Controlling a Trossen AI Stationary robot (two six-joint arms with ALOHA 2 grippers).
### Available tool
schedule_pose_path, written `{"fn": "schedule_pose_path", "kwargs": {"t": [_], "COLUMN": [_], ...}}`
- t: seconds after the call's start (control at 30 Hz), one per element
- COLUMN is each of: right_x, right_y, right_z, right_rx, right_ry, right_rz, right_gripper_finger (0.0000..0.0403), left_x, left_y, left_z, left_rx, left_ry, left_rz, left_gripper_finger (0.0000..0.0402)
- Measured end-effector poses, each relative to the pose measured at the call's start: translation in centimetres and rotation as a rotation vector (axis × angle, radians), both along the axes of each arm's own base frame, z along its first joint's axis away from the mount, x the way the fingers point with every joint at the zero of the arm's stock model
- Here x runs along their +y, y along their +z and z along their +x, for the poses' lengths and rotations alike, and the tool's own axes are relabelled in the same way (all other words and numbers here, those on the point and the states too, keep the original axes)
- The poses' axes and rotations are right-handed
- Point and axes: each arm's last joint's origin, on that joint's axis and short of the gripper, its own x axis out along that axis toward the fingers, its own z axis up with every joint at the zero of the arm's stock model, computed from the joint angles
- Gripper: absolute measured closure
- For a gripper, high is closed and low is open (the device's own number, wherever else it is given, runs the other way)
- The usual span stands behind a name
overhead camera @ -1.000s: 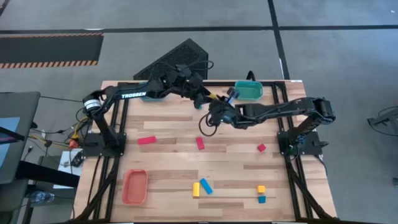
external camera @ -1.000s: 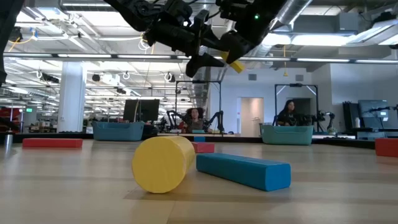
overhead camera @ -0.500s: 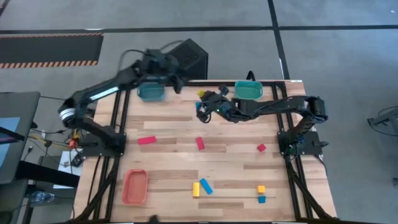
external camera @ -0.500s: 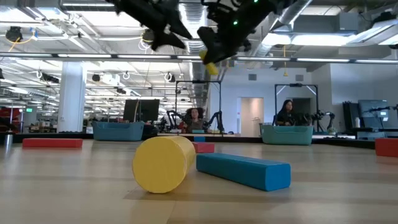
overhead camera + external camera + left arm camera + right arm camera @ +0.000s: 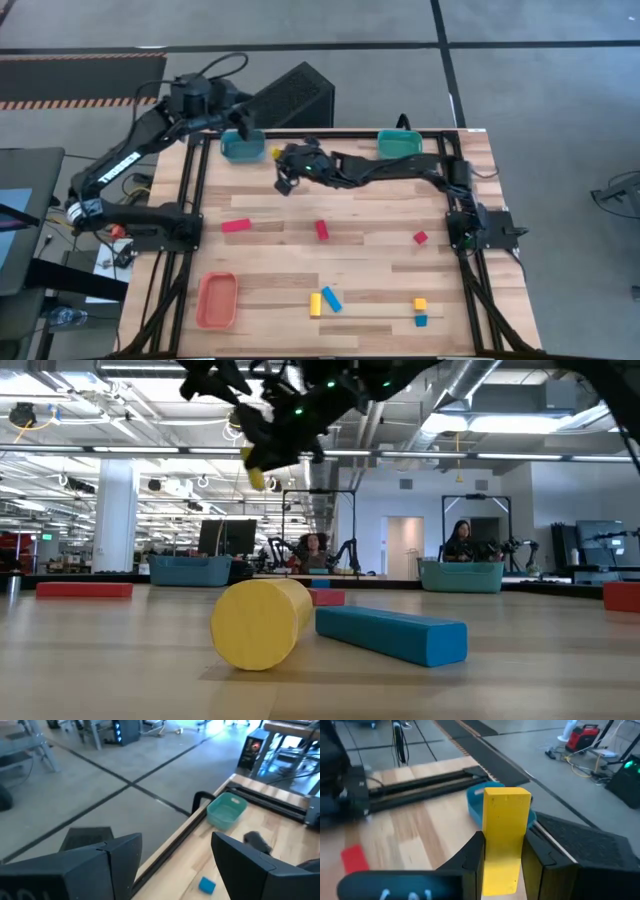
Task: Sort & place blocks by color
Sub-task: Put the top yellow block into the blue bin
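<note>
**One yellow block in transit toward the upper-left teal tray**

One yellow block (image 5: 505, 837) is pinched between the fingers of the right gripper (image 5: 281, 160), held well above the table in the upper centre of the high view, just beside the teal tray (image 5: 242, 148). The left gripper (image 5: 175, 865), jaws spread and empty, sits beyond the table's upper-left edge. Judgement: centre the block over the tray's basin, lower before releasing, and keep clear of the rim. Remaining blocks lie lower, including a red bar (image 5: 236, 226) and a blue bar (image 5: 392, 633).
</note>
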Motion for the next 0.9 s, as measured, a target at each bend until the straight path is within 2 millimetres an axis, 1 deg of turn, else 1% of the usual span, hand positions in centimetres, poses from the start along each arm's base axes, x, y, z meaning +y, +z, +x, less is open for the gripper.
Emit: {"fn": "schedule_pose_path", "kwargs": {"t": [0.17,0.37,0.57,0.67,0.77,0.9], "right_x": [-2.3,-5.5,-8.7,-9.8,-10.8,-12.1], "right_y": [-1.0,-1.7,-2.9,-4.4,-5.6,-5.9], "right_z": [2.7,5.4,7.9,8.0,7.8,7.3], "right_rx": [-0.057,-0.148,-0.258,-0.303,-0.307,-0.289], "right_ry": [-0.005,0.096,0.18,0.159,0.113,0.094], "right_rz": [0.096,0.159,0.233,0.27,0.341,0.381], "right_gripper_finger": [0.0307,0.0307,0.0305,0.0305,0.0304,0.0297], "left_x": [-0.4,-0.6,-0.5,-0.5,-0.6,-0.6], "left_y": [-0.5,-1.3,-1.5,-1.5,-1.6,-1.7], "left_z": [-1.0,-1.5,-1.7,-1.8,-1.9,-1.9], "left_rx": [0.056,0.138,0.185,0.191,0.21,0.23], "left_ry": [0.039,0.07,0.12,0.13,0.132,0.148], "left_rz": [-0.053,-0.104,-0.086,-0.083,-0.09,-0.088], "left_gripper_finger": [0.0172,0.0172,0.0172,0.0172,0.0172,0.0172]}}
